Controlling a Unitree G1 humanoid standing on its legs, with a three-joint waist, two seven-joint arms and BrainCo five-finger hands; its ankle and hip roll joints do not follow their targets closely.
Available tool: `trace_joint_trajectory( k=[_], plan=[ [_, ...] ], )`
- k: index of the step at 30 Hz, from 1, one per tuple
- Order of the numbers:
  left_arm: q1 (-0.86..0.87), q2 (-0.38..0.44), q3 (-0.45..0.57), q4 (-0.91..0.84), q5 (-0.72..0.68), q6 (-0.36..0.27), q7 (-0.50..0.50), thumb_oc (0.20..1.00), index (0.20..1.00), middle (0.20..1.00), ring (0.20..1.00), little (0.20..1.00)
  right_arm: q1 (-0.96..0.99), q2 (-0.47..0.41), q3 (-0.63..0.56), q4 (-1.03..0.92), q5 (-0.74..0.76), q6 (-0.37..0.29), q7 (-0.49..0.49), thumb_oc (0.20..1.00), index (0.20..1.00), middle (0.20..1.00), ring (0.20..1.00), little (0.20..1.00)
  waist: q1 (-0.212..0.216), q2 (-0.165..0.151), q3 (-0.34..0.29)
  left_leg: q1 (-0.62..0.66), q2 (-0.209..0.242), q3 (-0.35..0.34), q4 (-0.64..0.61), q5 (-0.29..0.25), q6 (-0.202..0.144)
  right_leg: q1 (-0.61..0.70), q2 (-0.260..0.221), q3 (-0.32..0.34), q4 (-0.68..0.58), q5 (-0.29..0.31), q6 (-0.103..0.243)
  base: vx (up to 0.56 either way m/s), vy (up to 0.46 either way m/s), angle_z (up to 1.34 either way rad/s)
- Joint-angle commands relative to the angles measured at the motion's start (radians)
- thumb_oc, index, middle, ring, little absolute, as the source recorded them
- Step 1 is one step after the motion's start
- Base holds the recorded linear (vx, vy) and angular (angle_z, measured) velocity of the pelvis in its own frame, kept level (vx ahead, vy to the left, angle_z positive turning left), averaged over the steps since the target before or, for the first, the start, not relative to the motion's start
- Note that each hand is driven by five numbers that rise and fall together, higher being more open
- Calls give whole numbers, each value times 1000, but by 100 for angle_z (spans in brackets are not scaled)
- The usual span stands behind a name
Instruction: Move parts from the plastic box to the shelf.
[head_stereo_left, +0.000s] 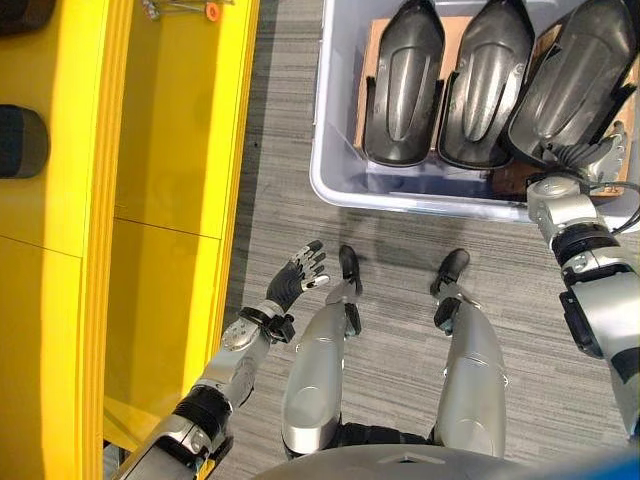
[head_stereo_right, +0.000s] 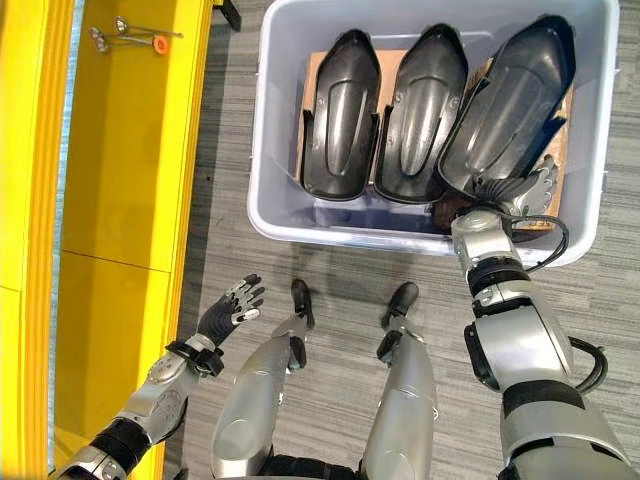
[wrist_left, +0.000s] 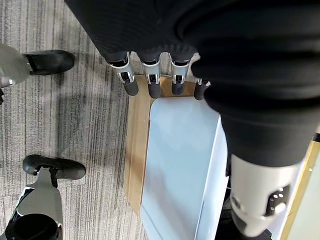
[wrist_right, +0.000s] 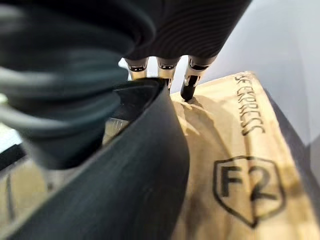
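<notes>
Right eye view: three black parts lie side by side in the grey plastic box (head_stereo_right: 270, 215) on the floor. The right hand (head_stereo_right: 515, 190) has its fingers nearly spread at the lower edge of the rightmost part (head_stereo_right: 510, 95). The left hand (head_stereo_right: 228, 308) hangs relaxed and empty beside the yellow shelf (head_stereo_right: 120, 200).

Dark printed letters (wrist_right: 247, 107) run along the brown cardboard (wrist_right: 280, 150) at the upper right. Lower right, a shield sign (wrist_right: 248, 190) holds one letter and one number.
</notes>
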Motion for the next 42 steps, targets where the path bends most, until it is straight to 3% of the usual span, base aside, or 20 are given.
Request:
trace_joint_trajectory(
  k=[1, 16, 25, 28, 29, 33, 34, 42],
  plan=[
    [0, -18, -58, -58, -9, -30, 6, 1000, 1000, 1000, 1000, 1000, 46, 38, 4, 66, 116, 15, 111, 200, 200, 200, 200, 200, 38, 84, -15, -95, 8, -5, 56, -32, -29, -37, -14, 23, 168, -109, 73, 0, 0, 0],
    [-3, -32, -44, -26, -17, -58, -16, 1000, 1000, 1000, 1000, 1000, 106, 27, 7, 92, 19, 61, 107, 200, 200, 200, 200, 200, 24, 85, -15, -140, 12, -8, 72, -33, -31, -85, -7, 33, 175, -107, 71, -4, -4, 0],
    [-14, -37, -35, 10, -8, -69, -35, 1000, 1000, 1000, 1000, 1000, 149, 40, 8, 114, -16, 43, 97, 200, 200, 200, 200, 200, 16, 82, -15, -130, 9, -13, 55, -25, -32, -77, 10, 37, 151, -95, 70, -22, -23, 0],
    [-18, -38, -36, 14, 0, -66, -31, 1000, 1000, 1000, 1000, 1000, 148, 41, 12, 112, -18, -4, 37, 200, 200, 200, 200, 200, 14, 81, -15, -111, 8, -15, 45, -21, -32, -60, 18, 40, 138, -91, 71, -50, -41, -1],
    [-14, -33, -30, 21, -2, -64, -26, 1000, 1000, 1000, 1000, 1000, 140, 30, 8, 90, -22, -74, -25, 200, 200, 200, 200, 200, 11, 75, -15, -81, 8, -15, 29, -20, -32, -31, 26, 42, 118, -86, 73, -37, -25, 2],
    [-4, -28, -20, 33, 7, -64, -29, 1000, 1000, 1000, 1000, 1000, 129, 19, -6, 52, -71, -140, -98, 200, 200, 200, 200, 200, 5, 66, -15, -38, 10, -14, 10, -20, -32, 9, 35, 47, 93, -82, 76, -26, -20, -2],
    [14, -16, -4, 33, 17, -55, -36, 1000, 1000, 1000, 1000, 1000, 123, 3, -20, 3, -111, -190, -139, 200, 200, 200, 200, 200, 0, 54, -15, 12, 11, -12, -10, -22, -32, 56, 44, 50, 65, -78, 79, -22, -27, -7],
    [78, 9, 37, 56, 69, -64, -63, 1000, 1000, 1000, 1000, 1000, 101, -71, -60, -121, -238, -226, -156, 200, 200, 200, 200, 200, -7, 9, -15, 195, 18, -3, -74, -25, -37, 239, 64, 47, -15, -78, 92, 26, -20, -10]
  ],
)
